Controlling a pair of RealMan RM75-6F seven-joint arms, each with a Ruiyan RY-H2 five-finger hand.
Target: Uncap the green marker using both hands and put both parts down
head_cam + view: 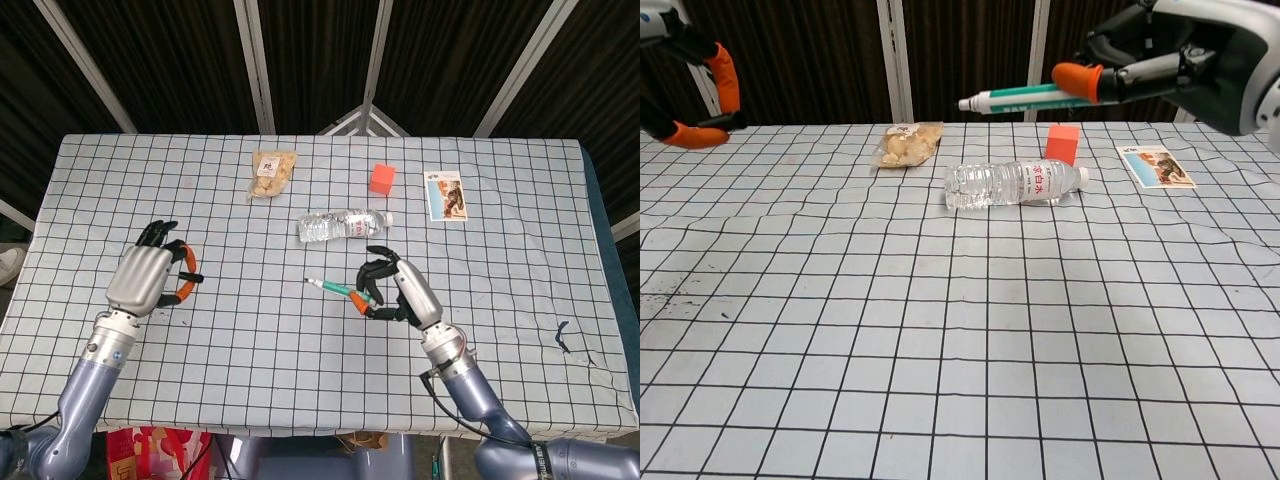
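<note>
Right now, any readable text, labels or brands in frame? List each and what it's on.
Water bottle: white label with red characters, too small to read.
Marker in the right hand: dark print along the green barrel, blurred.
Snack bag: small label, unreadable.
Picture card: tiny print at the top edge, unreadable.
Orange block: no text visible.
Nothing can be quoted with confidence.
</note>
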